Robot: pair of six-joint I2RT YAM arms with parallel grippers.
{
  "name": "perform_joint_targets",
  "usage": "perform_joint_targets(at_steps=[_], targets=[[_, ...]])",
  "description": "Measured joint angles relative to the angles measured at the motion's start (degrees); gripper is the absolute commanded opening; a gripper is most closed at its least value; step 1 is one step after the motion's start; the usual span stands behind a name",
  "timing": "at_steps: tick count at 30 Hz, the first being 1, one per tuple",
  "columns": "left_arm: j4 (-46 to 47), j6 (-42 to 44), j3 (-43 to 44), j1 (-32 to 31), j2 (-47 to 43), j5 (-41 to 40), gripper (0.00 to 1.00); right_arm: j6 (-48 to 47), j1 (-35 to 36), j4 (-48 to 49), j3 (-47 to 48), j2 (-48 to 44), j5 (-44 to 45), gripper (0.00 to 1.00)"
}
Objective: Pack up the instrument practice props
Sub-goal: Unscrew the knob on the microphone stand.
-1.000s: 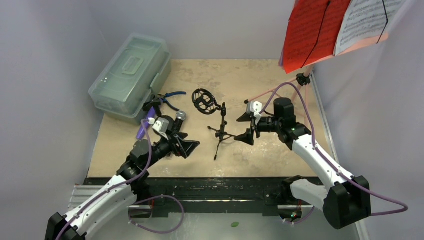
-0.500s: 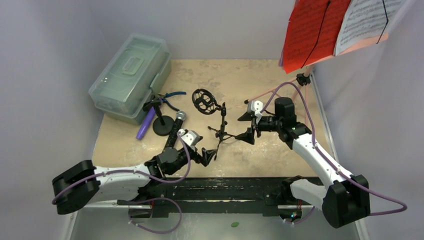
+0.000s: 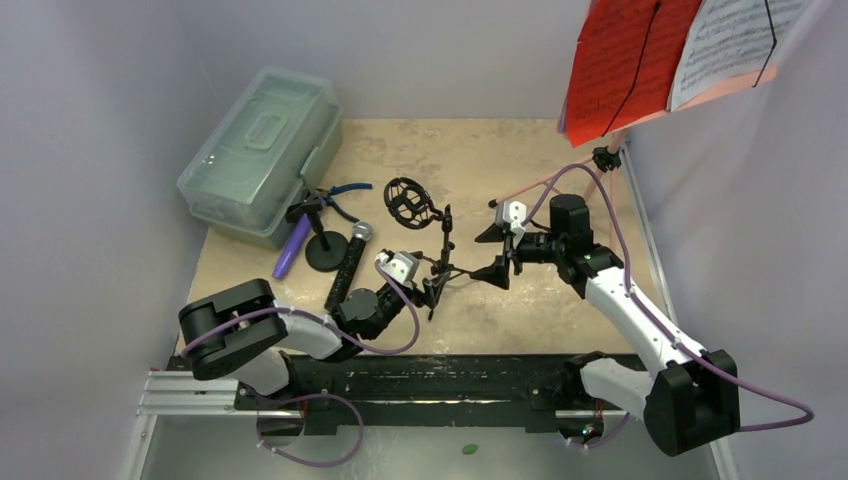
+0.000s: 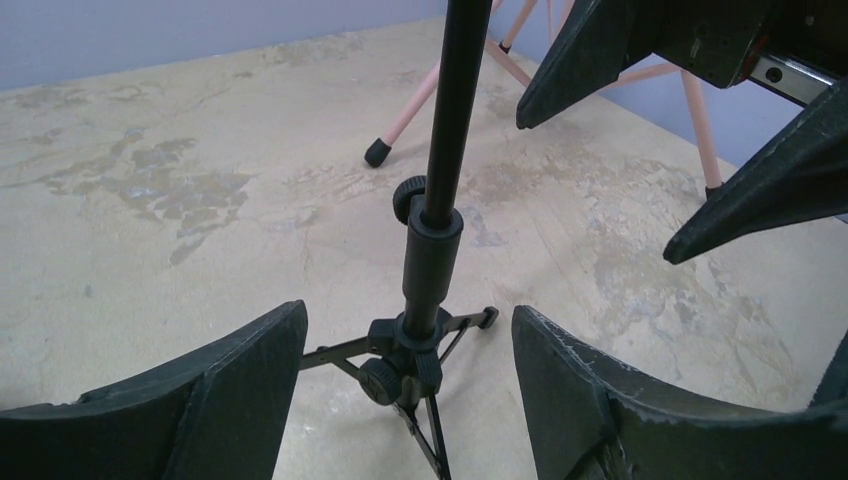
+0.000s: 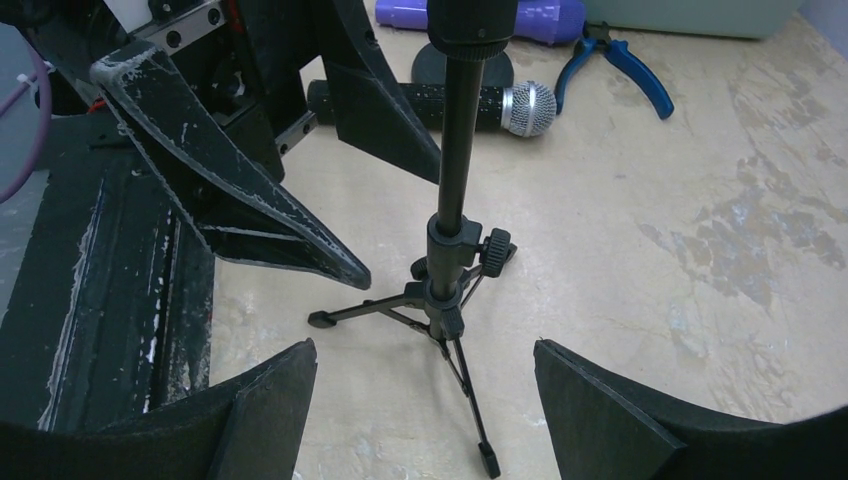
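Observation:
A black mic tripod (image 3: 441, 262) with a round shock mount (image 3: 405, 201) stands mid-table. My left gripper (image 3: 431, 290) is open, above the tripod's hub (image 4: 412, 352) and just short of its pole. From the right, my right gripper (image 3: 492, 255) faces the tripod (image 5: 449, 283), open and empty. A black-silver microphone (image 3: 347, 264) lies left of the tripod. The purple microphone (image 3: 291, 246) lies by a round-base stand (image 3: 322, 250). The pink music rack holds red pages (image 3: 625, 60) and white pages (image 3: 735, 35); its pink legs (image 3: 545, 184) reach the table.
A clear greenish plastic case (image 3: 262, 148) sits closed at the back left. Blue-handled pliers (image 3: 342, 193) lie in front of it. White walls close in both sides, and a black rail (image 3: 430, 380) runs along the near edge.
My left arm swung right from beside the microphones toward the tripod's pole, and its jaws narrowed a little. The right arm has not moved.

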Motion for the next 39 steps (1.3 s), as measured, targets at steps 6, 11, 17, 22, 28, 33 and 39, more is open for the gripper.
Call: perform_joint_targets(at_steps=[6, 11, 17, 22, 28, 33, 39], targets=[[3.85, 2.1, 2.58, 0.0, 4.42, -1.29, 0.63, 0.0, 0.0, 0.0, 0.0, 0.02, -0.35, 0.83], [4.22, 3.76, 5.18, 0.0, 6.95, -2.03, 0.51, 0.0, 0.0, 0.0, 0.0, 0.28, -0.37, 0.83], [4.15, 4.9, 7.41, 0.0, 9.29, -2.95, 0.34, 0.0, 0.0, 0.0, 0.0, 0.33, -0.37, 0.83], [4.15, 5.46, 7.63, -0.07, 10.05, -2.99, 0.32, -0.04, 0.0, 0.0, 0.0, 0.33, -0.37, 0.83], [4.15, 5.73, 7.65, -0.24, 10.05, -2.99, 0.27, -0.2, 0.0, 0.0, 0.0, 0.33, -0.37, 0.83], [3.91, 6.34, 7.85, -0.33, 10.05, -2.93, 0.07, -0.52, 0.0, -0.07, 0.0, 0.33, -0.37, 0.83], [3.06, 6.84, 7.87, -0.24, 9.53, -1.62, 0.0, -0.66, -0.02, -0.83, 0.02, 0.33, -0.39, 0.83]])
